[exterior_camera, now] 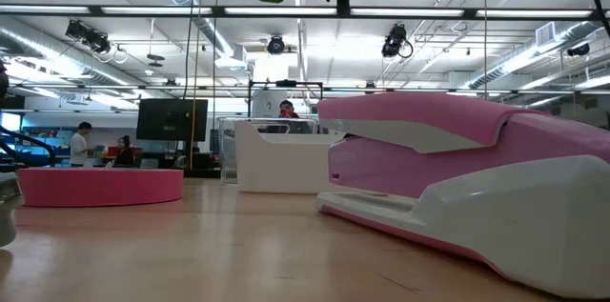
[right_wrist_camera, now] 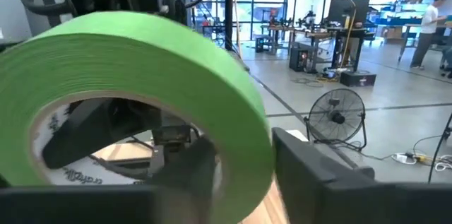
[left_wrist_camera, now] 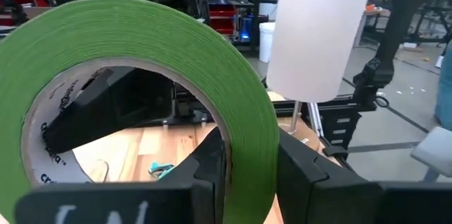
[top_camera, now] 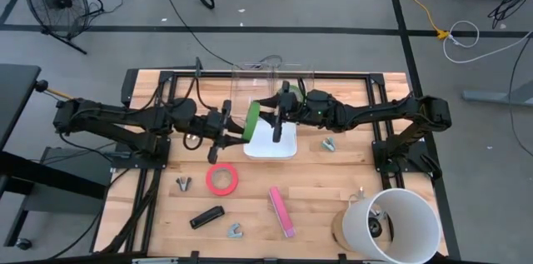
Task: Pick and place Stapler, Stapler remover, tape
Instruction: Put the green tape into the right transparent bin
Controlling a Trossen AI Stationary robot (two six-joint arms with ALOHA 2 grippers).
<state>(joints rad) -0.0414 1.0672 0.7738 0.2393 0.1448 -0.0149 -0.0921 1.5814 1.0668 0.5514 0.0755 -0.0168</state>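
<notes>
A green tape roll [top_camera: 251,120] stands on edge in the air above a white tray [top_camera: 271,149], between my two grippers. My left gripper [top_camera: 241,127] reaches in level from the left and is shut on the roll [left_wrist_camera: 141,47]. From the right, my right gripper [top_camera: 268,119] has one finger on each side of the roll's wall [right_wrist_camera: 240,111]. A pink-red tape roll [top_camera: 222,178] lies flat on the table. Near the front edge lie a pink stapler [top_camera: 281,211], a black stapler [top_camera: 206,216] and a small stapler remover [top_camera: 236,231]. My left gripper pinches the roll's wall [left_wrist_camera: 248,155], one finger [left_wrist_camera: 209,167] inside the open centre and the other [left_wrist_camera: 307,174] on the outer green face. The fingers come level from the table's left. The roll is upright and clear of the tray. My right gripper has one finger [right_wrist_camera: 311,171] outside the roll's wall and the other, blurred, on the centre side; I cannot tell whether they touch it.
A clear box [top_camera: 271,77] stands behind the tray at the far edge. A white bucket [top_camera: 391,222] sits at the front right. Two more stapler removers [top_camera: 182,182] [top_camera: 330,144] lie on the wood. In the low view the pink stapler [exterior_camera: 457,178] fills the right foreground.
</notes>
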